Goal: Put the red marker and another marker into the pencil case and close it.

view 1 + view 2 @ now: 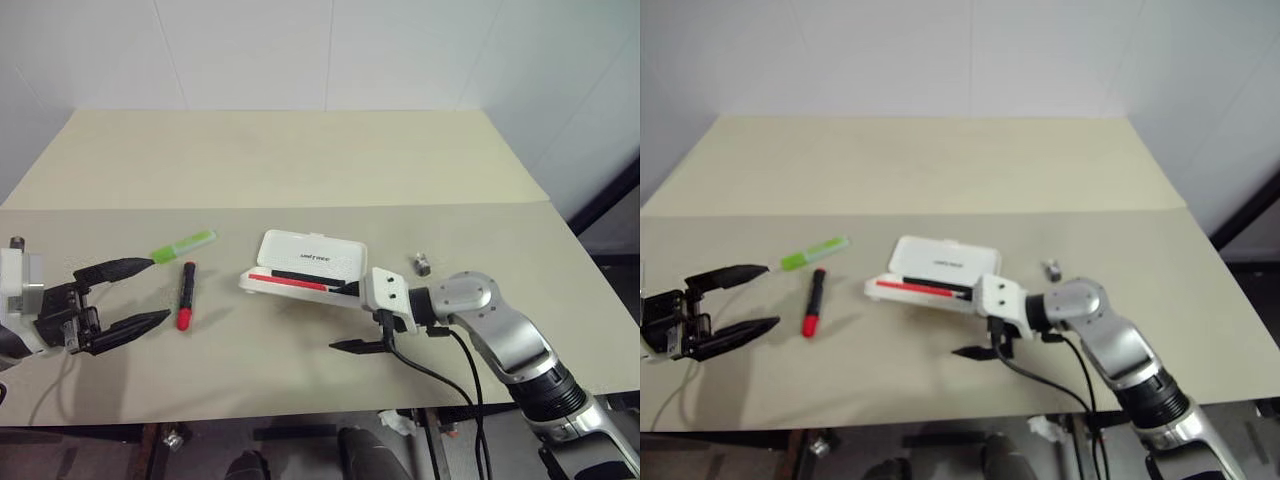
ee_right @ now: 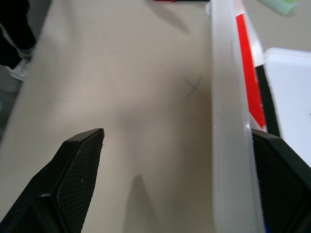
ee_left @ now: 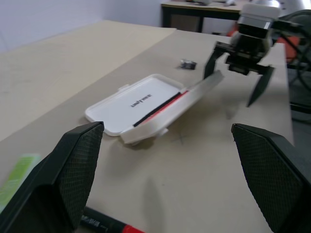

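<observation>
The pencil case (image 1: 300, 265) is open. The red marker (image 1: 186, 296) and green marker (image 1: 183, 244) lie outside on the desk (image 1: 300, 160). Both claws, left (image 1: 125, 295) and right (image 1: 352, 318), are open and empty.

The small dark print on the lid of the pencil case (image 1: 312, 250) is too small to read in the head views, and in the left wrist view it is blurred. The inside of the case is mostly hidden behind its near wall; a red strip and a dark strip show along the opening. A small grey object (image 1: 422, 264) on the tabletop (image 1: 300, 160) to the right of the case is too small to identify. In the left wrist view the light green marker (image 3: 17, 172) is cut off by the picture's edge, and the red marker (image 3: 114, 226) likewise, with its cap end blurred. In the right wrist view the case runs out of the frame.
</observation>
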Controlling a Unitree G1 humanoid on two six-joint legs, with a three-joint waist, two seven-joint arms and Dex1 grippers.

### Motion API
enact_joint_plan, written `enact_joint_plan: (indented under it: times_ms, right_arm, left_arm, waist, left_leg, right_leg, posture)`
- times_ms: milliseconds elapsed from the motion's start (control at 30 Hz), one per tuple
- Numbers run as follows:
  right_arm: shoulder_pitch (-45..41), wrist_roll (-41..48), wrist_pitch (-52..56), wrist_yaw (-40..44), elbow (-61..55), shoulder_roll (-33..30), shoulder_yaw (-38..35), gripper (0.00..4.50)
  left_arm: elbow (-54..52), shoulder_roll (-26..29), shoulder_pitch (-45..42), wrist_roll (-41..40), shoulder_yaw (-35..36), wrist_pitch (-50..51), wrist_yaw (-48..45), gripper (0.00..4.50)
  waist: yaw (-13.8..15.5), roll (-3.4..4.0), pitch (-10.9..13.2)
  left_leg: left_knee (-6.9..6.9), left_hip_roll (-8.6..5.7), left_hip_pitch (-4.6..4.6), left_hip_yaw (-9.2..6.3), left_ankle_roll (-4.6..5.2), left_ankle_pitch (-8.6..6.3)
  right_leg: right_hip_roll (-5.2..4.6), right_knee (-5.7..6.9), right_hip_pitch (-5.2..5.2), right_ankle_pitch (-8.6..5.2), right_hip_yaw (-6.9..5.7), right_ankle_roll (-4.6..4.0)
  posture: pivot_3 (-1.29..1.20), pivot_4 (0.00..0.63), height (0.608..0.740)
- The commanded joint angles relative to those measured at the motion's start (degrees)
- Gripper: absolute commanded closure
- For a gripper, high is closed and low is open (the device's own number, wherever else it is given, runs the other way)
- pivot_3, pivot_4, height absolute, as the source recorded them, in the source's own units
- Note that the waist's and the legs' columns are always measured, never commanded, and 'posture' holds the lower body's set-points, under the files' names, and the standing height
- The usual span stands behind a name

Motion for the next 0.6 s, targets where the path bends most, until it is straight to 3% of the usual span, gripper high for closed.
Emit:
enact_joint_plan:
  times_ms: [33, 600]
  right_arm:
    - [1.1, 0.3, -0.8, 1.5, -1.7, -1.9, 0.2, 0.11]
    - [-0.9, -12.9, -32.3, 7.4, 18.4, -5.5, 6.7, 0.11]
  left_arm:
    - [-2.5, -0.4, 0.7, -1.3, 1.8, 0.0, 1.5, 0.00]
    - [-4.6, -1.5, -0.3, -1.1, -1.5, 0.7, 5.2, 0.00]
  waist:
    - [0.0, 0.00, 0.0]
    - [0.0, -0.06, 0.0]
  left_leg:
    - [0.00, 0.00, 0.00, 0.00, 0.00, 0.00]
    - [0.06, 0.00, 0.17, 0.02, 0.00, 0.00]
  right_leg:
    - [0.00, 0.00, 0.00, 0.00, 0.00, 0.00]
    - [0.01, -0.01, 0.21, 0.02, 0.01, 0.03]
  posture:
    - [0.00, 0.150, 0.740]
    - [0.00, 0.150, 0.740]
